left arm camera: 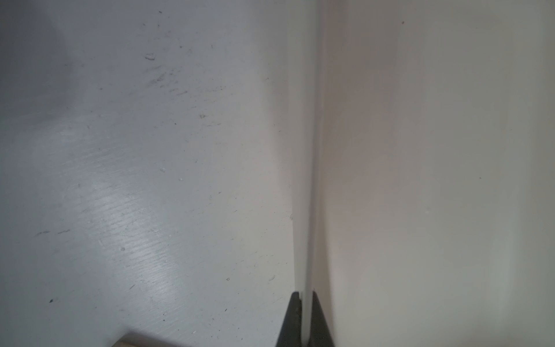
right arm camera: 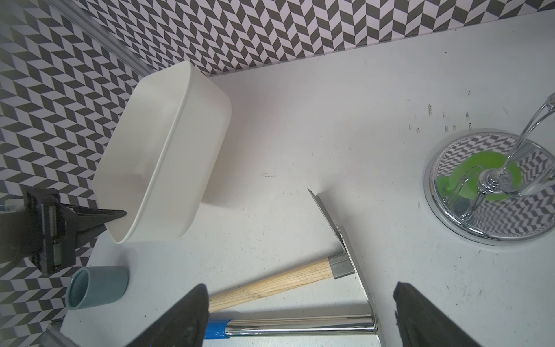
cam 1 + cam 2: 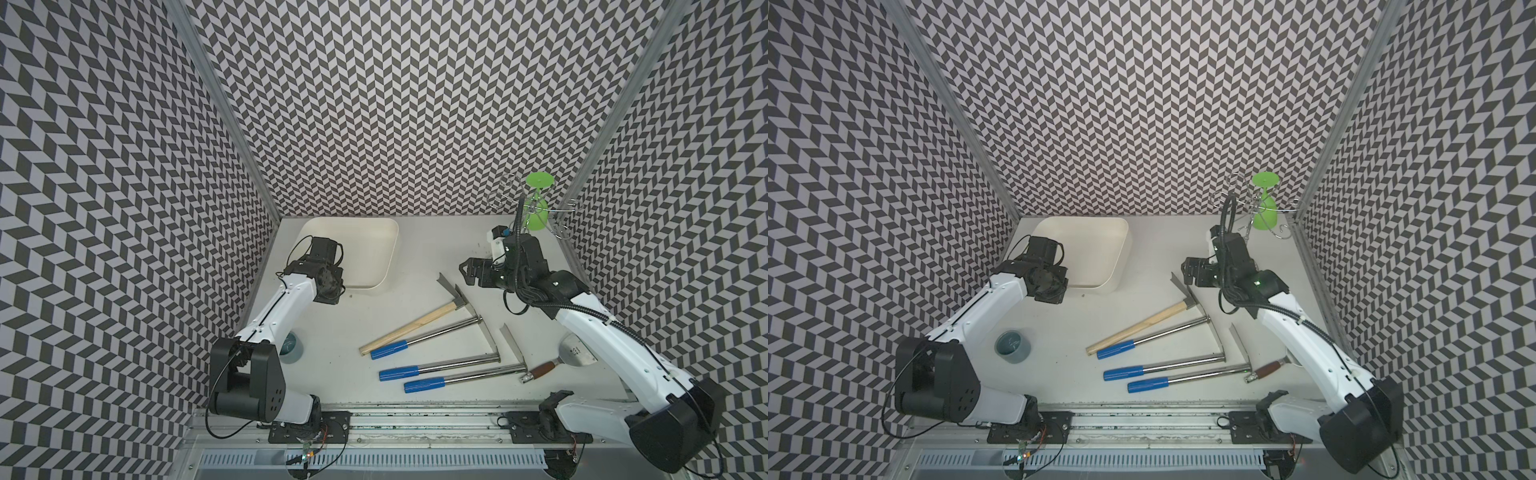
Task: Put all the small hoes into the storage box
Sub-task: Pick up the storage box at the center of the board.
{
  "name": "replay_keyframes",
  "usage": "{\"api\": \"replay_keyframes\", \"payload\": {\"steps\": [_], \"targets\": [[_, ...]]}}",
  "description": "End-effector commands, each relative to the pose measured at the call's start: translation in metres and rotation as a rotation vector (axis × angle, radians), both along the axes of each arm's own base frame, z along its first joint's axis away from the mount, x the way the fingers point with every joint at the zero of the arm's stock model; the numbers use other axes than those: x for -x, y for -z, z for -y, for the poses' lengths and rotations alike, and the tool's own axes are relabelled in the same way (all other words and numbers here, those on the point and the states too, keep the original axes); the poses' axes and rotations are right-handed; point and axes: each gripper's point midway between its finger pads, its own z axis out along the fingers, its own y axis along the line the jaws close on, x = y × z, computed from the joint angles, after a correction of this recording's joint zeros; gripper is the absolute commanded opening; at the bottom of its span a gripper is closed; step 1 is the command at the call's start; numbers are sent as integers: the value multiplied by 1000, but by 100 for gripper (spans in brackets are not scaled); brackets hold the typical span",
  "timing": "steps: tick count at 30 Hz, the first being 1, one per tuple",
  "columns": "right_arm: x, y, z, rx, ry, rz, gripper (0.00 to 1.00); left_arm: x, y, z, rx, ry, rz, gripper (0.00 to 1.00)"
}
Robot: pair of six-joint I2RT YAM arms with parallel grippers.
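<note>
The left jaws are pinched shut on the wall of the storage box (image 1: 306, 150) close to its near left corner, one finger inside and one outside (a hold to move the box, by the look of it). The right jaws stand wide and empty, hanging over the head of the wooden-handled tool I take to be the small hoe (image 3: 409, 328), without touching it. So nothing of the task is done. The box is bare inside, the hoe lies flat mid-surface, and grasping, lifting, carrying and setting down all remain.

The hoe's thin steel blade points toward the far edge. Its butt lies right against the blue grip of the nearest of three blue-handled hoes (image 3: 432, 334), so a lift may nudge that one. The box sits in the far left corner of the surface, and the way to it is open. The chrome rack (image 2: 450, 219) in the far right corner, the brown-handled scoop (image 3: 544, 369) by the right edge and the cup (image 3: 293, 349) near the left edge all lie off that path.
</note>
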Motion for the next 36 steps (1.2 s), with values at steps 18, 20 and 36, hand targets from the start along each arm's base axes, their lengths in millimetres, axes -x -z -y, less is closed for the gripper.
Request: {"api": "replay_keyframes", "payload": {"steps": [18,20,36], "targets": [[5,-10,-15,-41,-54,43,96,32,32,40,-50,-46,-49,0],[5,-9,-16,-44,-58,43,96,33,36,49,-56,-33,-62,0],[11,-5,-9,-25,-45,45,96,-31,6,38,-287,278,82,0]]}}
